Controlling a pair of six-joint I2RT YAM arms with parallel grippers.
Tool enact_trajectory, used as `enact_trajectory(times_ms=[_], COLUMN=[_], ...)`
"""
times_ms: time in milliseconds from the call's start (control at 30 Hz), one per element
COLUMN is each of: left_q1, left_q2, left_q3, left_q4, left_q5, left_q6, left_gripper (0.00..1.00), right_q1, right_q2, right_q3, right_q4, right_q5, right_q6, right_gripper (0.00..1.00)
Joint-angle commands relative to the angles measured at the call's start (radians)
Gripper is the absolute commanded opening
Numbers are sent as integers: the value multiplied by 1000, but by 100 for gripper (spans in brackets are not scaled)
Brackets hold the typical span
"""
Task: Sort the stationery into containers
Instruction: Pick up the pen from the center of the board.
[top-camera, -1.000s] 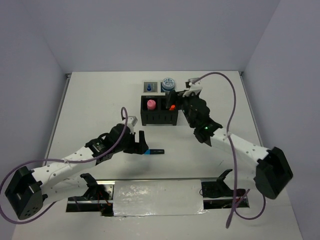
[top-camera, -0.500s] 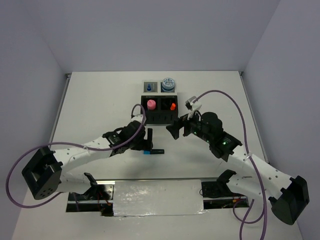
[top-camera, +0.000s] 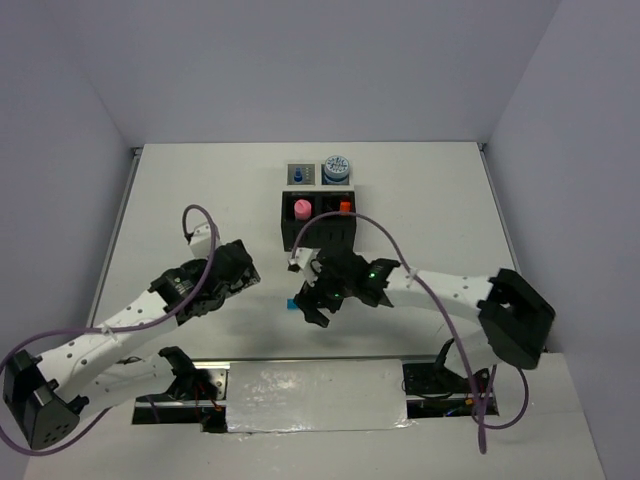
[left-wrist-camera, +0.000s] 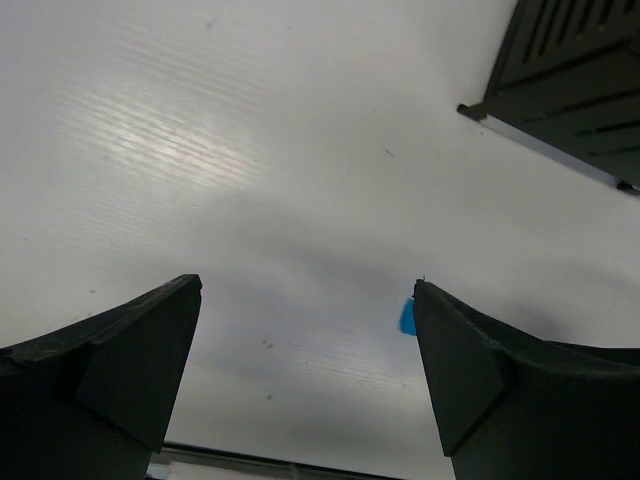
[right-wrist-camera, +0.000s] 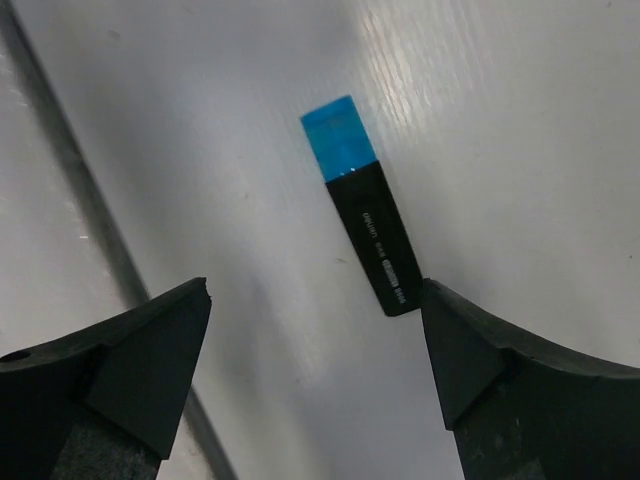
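Observation:
A black highlighter with a blue cap (right-wrist-camera: 365, 210) lies flat on the white table; in the top view only its blue cap (top-camera: 291, 303) shows beside my right gripper. My right gripper (right-wrist-camera: 315, 290) is open and hovers over it, the highlighter's black end near the right finger; in the top view the gripper (top-camera: 312, 305) covers the body. My left gripper (left-wrist-camera: 305, 285) is open and empty, left of the highlighter (top-camera: 248, 272); a bit of blue cap (left-wrist-camera: 407, 316) shows by its right finger. The black box (top-camera: 320, 238) holds a pink marker (top-camera: 301, 208) and an orange-capped highlighter (top-camera: 345, 207).
Two light grey trays stand behind the black box: the left tray (top-camera: 291, 166) holds a blue pen (top-camera: 299, 176), the right one holds a blue-white roll (top-camera: 337, 165). The box's corner (left-wrist-camera: 580, 80) shows in the left wrist view. A foil-taped strip (top-camera: 315, 395) marks the table's near edge.
My right arm swung from the black box down to the blue-capped highlighter, leaving the orange highlighter in the box. My left gripper drew back to the left, away from the blue-capped highlighter.

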Motion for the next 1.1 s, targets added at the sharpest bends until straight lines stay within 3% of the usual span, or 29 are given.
enact_trajectory(times_ms=[0, 267, 333, 467, 533, 567, 600, 667, 733, 900, 1067], left_q1=[46, 107, 110, 118, 121, 121, 121, 121, 121, 121, 121], left_q2=[-46, -117, -125, -125, -129, -135, -139, -155, -187, -264, -275], left_q3=[48, 102, 99, 115, 122, 123, 125, 116, 100, 10, -41], left_q4=[-73, -115, -106, -116, -118, -116, -104, -83, 1, 293, 560], left_q5=[-38, -31, -14, -17, -18, -12, -5, 18, 98, 435, 589], left_q6=[25, 154, 171, 180, 184, 187, 189, 204, 250, 333, 295], left_gripper=[99, 99, 99, 99, 99, 99, 99, 99, 99, 99, 99], right_q1=[5, 60, 63, 89, 99, 106, 108, 110, 108, 110, 149], right_q2=[135, 308, 329, 350, 364, 364, 361, 321, 246, 31, -144], right_q3=[114, 179, 199, 196, 199, 197, 190, 151, 119, 43, -30], right_q4=[-86, -84, -101, -100, -93, -89, -77, -8, 64, 260, 436], right_q5=[77, 133, 116, 119, 127, 121, 119, 148, 171, 232, 344], right_q6=[-111, -164, -162, -155, -144, -139, -130, -109, -58, 135, 361], right_gripper=[91, 83, 78, 45, 38, 25, 18, 13, 7, 8, 1])
